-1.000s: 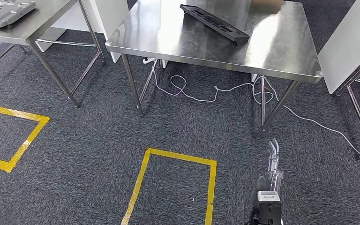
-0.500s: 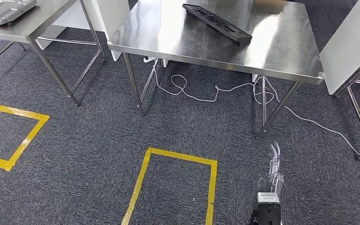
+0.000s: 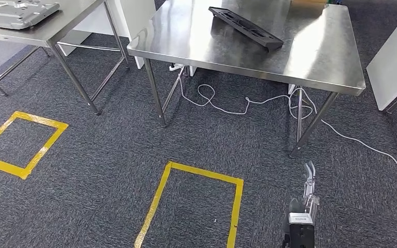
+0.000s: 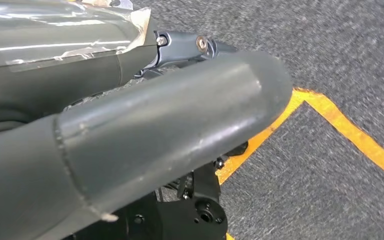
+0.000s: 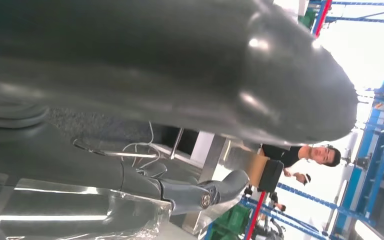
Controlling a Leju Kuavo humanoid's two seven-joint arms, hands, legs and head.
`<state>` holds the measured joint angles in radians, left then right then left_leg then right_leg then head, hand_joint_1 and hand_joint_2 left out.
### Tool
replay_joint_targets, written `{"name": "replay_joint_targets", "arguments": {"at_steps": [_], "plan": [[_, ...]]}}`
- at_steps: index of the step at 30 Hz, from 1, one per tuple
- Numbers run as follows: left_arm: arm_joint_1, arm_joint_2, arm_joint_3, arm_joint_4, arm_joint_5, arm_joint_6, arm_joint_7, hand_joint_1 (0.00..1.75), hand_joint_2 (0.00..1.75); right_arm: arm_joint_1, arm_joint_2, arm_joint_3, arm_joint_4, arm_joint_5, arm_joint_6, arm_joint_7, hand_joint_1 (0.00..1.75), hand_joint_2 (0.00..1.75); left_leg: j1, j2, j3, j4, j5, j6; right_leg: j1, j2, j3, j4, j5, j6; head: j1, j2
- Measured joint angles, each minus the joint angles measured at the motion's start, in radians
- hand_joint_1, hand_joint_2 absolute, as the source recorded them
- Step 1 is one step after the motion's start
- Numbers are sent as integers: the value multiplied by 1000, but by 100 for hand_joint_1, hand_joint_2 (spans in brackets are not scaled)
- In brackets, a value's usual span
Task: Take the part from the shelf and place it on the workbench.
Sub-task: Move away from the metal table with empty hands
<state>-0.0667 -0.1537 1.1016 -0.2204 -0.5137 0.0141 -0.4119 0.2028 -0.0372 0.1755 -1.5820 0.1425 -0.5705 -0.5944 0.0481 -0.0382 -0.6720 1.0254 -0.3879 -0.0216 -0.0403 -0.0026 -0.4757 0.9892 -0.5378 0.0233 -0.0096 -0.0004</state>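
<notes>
Black part [image 3: 245, 28] lies on the steel workbench [image 3: 310, 62].

The right robot hand [image 3: 307, 190] has pale translucent fingers on a dark wrist block bearing a small silver plate; up close, the left robot hand [image 4: 130, 135] shows a thick grey thumb, screw heads and clear plastic wrap

Premises present as an industrial workshop or robot test floor. Stainless steel workbench [image 3: 269, 57] and a second steel table [image 3: 36, 31] stand on grey carpet [image 3: 108, 150] marked with yellow tape squares [image 3: 196, 206]. White cable [image 3: 227, 106] trails underneath. Blue racking [image 5: 375, 150], probably shelving, stands behind a person [image 5: 300, 157].
</notes>
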Motion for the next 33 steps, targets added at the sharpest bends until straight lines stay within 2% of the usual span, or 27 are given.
{"name": "replay_joint_targets", "arguments": {"at_steps": [1, 3, 4, 5, 6, 7, 9, 10, 11, 13, 14, 15, 16, 18, 19, 20, 21, 22, 23, 24, 25, 26, 28, 29, 31, 32, 33], "plan": [[0, 0, 0, 0, 0, 0, 1, 0, 0, -2, 0, 0, 1, -1, 0, 0, 0, 0, -1, 11, -22, 54, -38, 1, 3, -8, -1, 0, 4, -7, -2, 0], [-1, 0, 0, 0, 1, 1, 1, 0, 0, -4, 1, 0, 5, -1, 0, 0, 0, 0, -6, 25, -79, 201, -121, 5, 13, -24, -5, 1, 8, -14, -3, 0], [-1, 0, 0, 0, 1, 1, 1, 0, 0, -4, 1, 0, 7, -1, 0, 0, 0, 0, -8, 28, -96, 255, -144, 8, 19, -32, -8, 1, 9, -16, -3, 0], [0, 0, 0, 0, 1, 1, 1, 0, 0, -4, 1, 0, 9, -1, 0, 0, 0, 0, -11, 30, -96, 274, -149, 14, 24, -41, -10, 1, 9, -17, -3, 0], [0, 0, 0, 0, 1, 1, 1, 0, 0, -5, 1, 0, 11, -1, 0, 0, 0, 0, -15, 33, -73, 250, -135, 23, 29, -49, -10, 1, 9, -18, -3, 0], [0, 0, 0, 0, 1, 1, 1, 0, 0, -7, 1, 0, 12, -1, 0, 0, 0, 0, -21, 41, -32, 190, -110, 35, 32, -57, -9, 1, 8, -19, -3, 0], [-2, 1, 0, 0, 0, 1, 1, 0, 0, -11, 2, 0, 13, -1, 0, 0, 0, 0, -38, 78, 48, 56, -75, 61, 40, -70, -8, 2, 6, -20, -2, 0], [-3, 1, 0, 0, 0, 1, 1, 0, 0, -13, 2, 0, 14, -1, 0, 0, 0, 0, -47, 92, 69, 18, -69, 69, 42, -76, -9, 2, 5, -19, -2, 0], [-3, 1, 0, 0, 0, 1, 1, 0, 0, -13, 2, 0, 15, -2, 0, 0, 0, 0, -54, 99, 75, 3, -70, 73, 43, -82, -11, 2, 4, -18, -2, 0], [-1, 0, 0, 0, 1, 0, 1, 0, 0, -14, 2, 0, 15, -2, 0, 0, 0, 0, -56, 82, 75, -7, -65, 76, 46, -96, -11, 0, 1, -12, -3, 0], [0, -1, 0, 0, 1, 0, 0, 0, 0, -14, 1, 0, 15, -2, 0, 0, 0, 0, -54, 75, 79, -17, -60, 78, 47, -90, -12, 5, -5, -9, -2, 0], [-1, -1, 0, 0, 1, 0, 0, 0, 0, -14, -1, 1, 15, -3, 0, 0, 0, 0, -50, 66, 83, -26, -55, 82, 47, -73, -21, 26, -19, -7, -2, 0], [-2, -2, 0, 0, 1, -1, -1, 0, 0, -14, -2, 0, 15, -5, 0, 0, 0, 0, -46, 57, 87, -34, -50, 85, 46, -51, -40, 67, -41, -7, 0, 0], [-3, -2, 0, 0, 1, -1, -2, 0, 0, -11, -6, 1, 17, -9, 0, 0, 0, 0, -47, 37, 84, -37, -47, 87, 39, -12, -102, 198, -96, -11, 3, 0], [-3, -3, 0, 0, 1, -1, -2, 0, 0, -9, -6, 1, 18, -10, 0, 0, 0, 0, -47, 26, 83, -36, -46, 87, 38, -7, -131, 254, -114, -9, 5, 0], [-2, -4, 0, 0, 1, 0, -2, 0, 0, -8, -7, 1, 18, -10, 0, 1, 0, 0, -47, 15, 82, -36, -45, 87, 36, -5, -146, 281, -117, -4, 5, 0], [-2, -4, 0, 0, 1, 0, -1, 0, 0, -8, -7, 1, 19, -10, 0, 2, 0, 0, -47, 3, 82, -36, -45, 85, 34, -3, -141, 266, -101, 6, 5, 0], [-1, -5, 0, 1, 1, 2, -1, 0, 0, -8, -7, 1, 19, -8, 0, 3, 0, 0, -47, -8, 83, -35, -44, 84, 31, 2, -115, 210, -71, 16, 5, 0], [-1, -6, 0, 1, 1, 3, -1, 0, 0, -9, -7, 1, 19, -6, 0, 4, 0, 0, -47, -20, 83, -33, -43, 82, 27, 17, -81, 133, -37, 25, 6, 0], [-1, -7, 0, 1, 1, 5, -1, 0, 0, -9, -7, 1, 19, -3, 0, 6, 0, 0, -49, -30, 81, -30, -43, 79, 25, 32, -53, 65, -8, 28, 6, 0], [-2, -7, 0, 1, 1, 7, -2, 0, 0, -10, -6, 1, 19, -2, 1, 6, 0, 0, -51, -39, 79, -27, -42, 75, 24, 43, -35, 19, 10, 25, 6, 0], [-1, -7, 0, 1, 1, 7, -2, 0, 0, -10, -6, 1, 19, -1, 1, 7, 0, 0, -52, -45, 75, -25, -41, 70, 25, 50, -29, -1, 17, 18, 5, 0], [0, -7, 1, 1, 1, 8, -2, 0, 0, -12, -6, 1, 19, 0, 1, 7, 0, 0, -51, -56, 68, -24, -37, 58, 25, 36, -28, -2, 23, 0, 4, 0], [2, -7, 1, 1, 1, 8, -2, 0, 0, -14, -5, 1, 19, 0, 2, 7, 0, 0, -50, -50, 63, -18, -41, 53, 23, 29, -26, -3, 27, -8, 4, 0], [2, -6, 2, 1, 1, 8, -2, 0, 0, -17, -4, 1, 19, 0, 3, 7, 0, 0, -48, -16, 34, 42, -81, 42, 15, 10, -25, -7, 33, -23, -2, 0], [1, -7, 2, 1, 1, 8, -2, 0, 0, -17, -3, 1, 19, 1, 4, 7, 0, 0, -46, 6, 8, 99, -115, 36, 16, 1, -25, -7, 34, -27, -6, 0], [1, -7, 2, 1, 1, 8, -2, 0, 0, -16, -2, 1, 19, 1, 4, 7, 0, 0, -42, 18, -24, 170, -150, 30, 18, -10, -26, -7, 34, -30, -8, 0]]}}
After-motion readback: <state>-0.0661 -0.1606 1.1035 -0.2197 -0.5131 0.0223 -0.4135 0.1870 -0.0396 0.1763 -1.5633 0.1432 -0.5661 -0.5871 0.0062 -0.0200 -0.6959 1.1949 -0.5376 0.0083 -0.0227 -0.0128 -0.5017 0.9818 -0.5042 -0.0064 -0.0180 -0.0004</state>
